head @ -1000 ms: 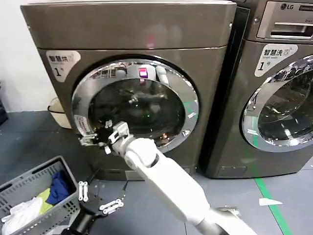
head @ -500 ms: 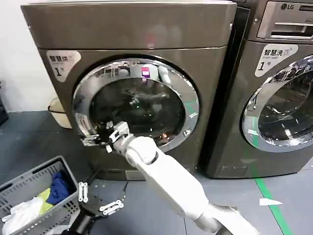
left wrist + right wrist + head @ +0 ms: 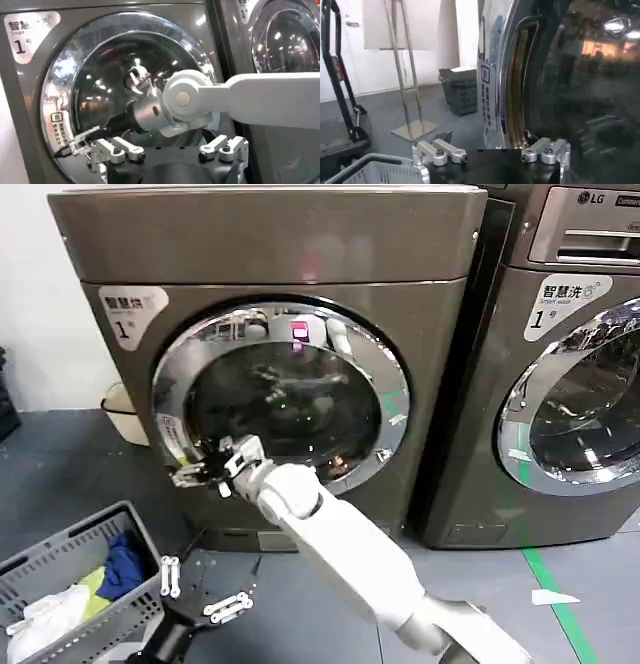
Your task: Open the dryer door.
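Note:
The dryer [image 3: 270, 244] is a dark bronze-grey machine with a white "1" sticker. Its round dryer door [image 3: 285, 399] has a wide chrome rim and dark glass. My right arm reaches across to the door's left edge. There my right gripper [image 3: 203, 470] stands open, with the chrome rim [image 3: 492, 95] between its fingers [image 3: 440, 152], one finger on each side. I cannot tell whether the door is ajar. My left gripper [image 3: 200, 584] hangs open low in front of the dryer, holding nothing. The left wrist view shows the door [image 3: 100, 75] and my right gripper [image 3: 75, 146] at its rim.
A second chrome-doored machine marked LG [image 3: 570, 384] stands to the right. A grey laundry basket [image 3: 85, 549] with clothes sits on the floor at the lower left. A pale basin [image 3: 118, 416] lies left of the dryer. A black crate [image 3: 461, 91] and metal stand [image 3: 410, 100] are farther left.
The whole scene has slid slightly to the right in the head view. My right gripper stays at the door's left rim, a touch lower. The left gripper has not moved.

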`<state>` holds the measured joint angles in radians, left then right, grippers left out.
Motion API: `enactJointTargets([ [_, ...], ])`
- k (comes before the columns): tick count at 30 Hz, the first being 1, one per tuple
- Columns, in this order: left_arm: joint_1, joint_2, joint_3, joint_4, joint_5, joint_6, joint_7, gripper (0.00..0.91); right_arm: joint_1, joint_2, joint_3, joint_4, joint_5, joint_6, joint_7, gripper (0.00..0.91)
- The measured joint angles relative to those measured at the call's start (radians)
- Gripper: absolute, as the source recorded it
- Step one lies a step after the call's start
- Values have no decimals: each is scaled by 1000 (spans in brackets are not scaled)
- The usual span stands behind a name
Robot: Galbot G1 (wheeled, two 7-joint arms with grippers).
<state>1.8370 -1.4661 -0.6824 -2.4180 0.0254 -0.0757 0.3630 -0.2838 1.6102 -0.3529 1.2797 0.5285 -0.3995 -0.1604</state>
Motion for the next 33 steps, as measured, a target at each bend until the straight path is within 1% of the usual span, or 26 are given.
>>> enactJointTargets([
  [11,5,-1,-2,-4,1,0,0,907,7,-1,-6,-4,-1,3,-11,907],
  [26,25,3,-20,-14,13,-2,-1,907,10,-2,-23,61,3,-1,-16,907],
  [33,26,2,-22,-14,14,-1,-1,907,19,-2,-35,62,3,-1,-32,907],
])
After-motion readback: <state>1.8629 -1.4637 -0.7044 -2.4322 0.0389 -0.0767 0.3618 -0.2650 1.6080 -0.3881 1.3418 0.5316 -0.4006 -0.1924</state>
